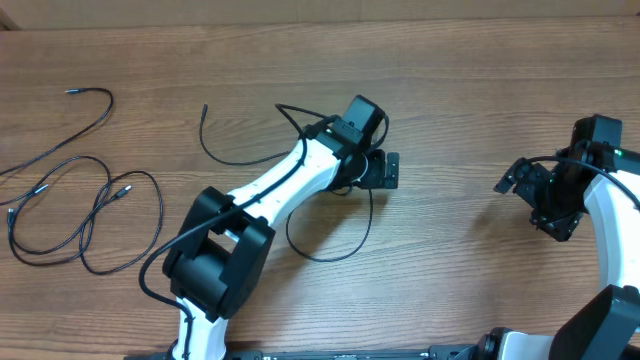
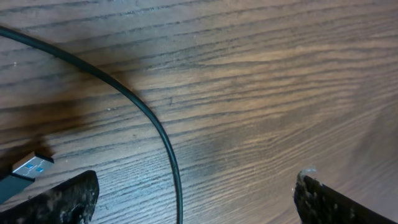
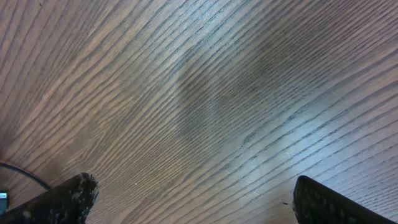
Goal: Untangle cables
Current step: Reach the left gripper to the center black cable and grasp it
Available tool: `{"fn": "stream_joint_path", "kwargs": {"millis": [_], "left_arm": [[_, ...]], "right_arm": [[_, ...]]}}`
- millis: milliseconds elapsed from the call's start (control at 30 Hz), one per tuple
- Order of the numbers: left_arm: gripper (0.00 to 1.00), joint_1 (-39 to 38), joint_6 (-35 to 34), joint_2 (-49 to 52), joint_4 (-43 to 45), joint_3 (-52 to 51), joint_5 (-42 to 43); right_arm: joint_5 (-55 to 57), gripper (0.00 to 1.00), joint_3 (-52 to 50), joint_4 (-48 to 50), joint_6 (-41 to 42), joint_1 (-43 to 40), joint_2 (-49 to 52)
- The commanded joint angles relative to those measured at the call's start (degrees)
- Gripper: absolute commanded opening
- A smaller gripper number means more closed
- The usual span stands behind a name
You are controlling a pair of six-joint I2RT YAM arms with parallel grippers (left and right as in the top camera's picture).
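Both arms pair glossy white shell links (image 1: 285, 178) with bulky matt black joint housings (image 1: 218, 252). A thick black wire (image 1: 195, 222) loops off the left arm and runs along its white link, and a boxy black camera module (image 1: 362, 115) caps the wrist. The right arm's white link (image 1: 608, 212) sits below a small green indicator light (image 1: 620, 153). Close up, the black fingers (image 2: 65, 198) of the left gripper (image 2: 198, 186) and those of the right gripper (image 3: 196, 186) are scuffed and flecked pale.

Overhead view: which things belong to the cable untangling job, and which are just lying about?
Job:
- looping cables at left
- single cable at top left
- cable beneath the left arm, and the USB plug

Not the job:
- wooden table
- wires fixed to the arms
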Motion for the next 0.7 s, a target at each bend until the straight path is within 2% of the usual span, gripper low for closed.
{"fn": "stream_joint_path", "kwargs": {"millis": [0, 167, 367, 533, 667], "left_arm": [[1.00, -0.26, -3.87, 1.95, 0.20, -0.44, -2.32], [1.00, -0.26, -6.40, 6.86, 1.46, -0.44, 4.52], [0.98, -0.39, -6.40, 10.78, 10.34, -0.44, 20.15], [0.90, -0.72, -7.04, 12.85, 17.38, -0.44, 29.31], [0.74, -0.76, -7.02, 13.09, 17.99, -0.44, 30.62]], "right_arm": [[0.07, 1.00, -0.04, 0.17, 0.15, 0.28, -0.04], [0.07, 1.00, -0.04, 0.20, 0.15, 0.28, -0.04], [0.07, 1.00, -0.04, 0.22, 0.15, 0.28, -0.04], [0.07, 1.00, -0.04, 0.20, 0.15, 0.28, -0.04], [-0.09, 1.00, -0.04, 0.20, 0.15, 0.28, -0.04]]}}
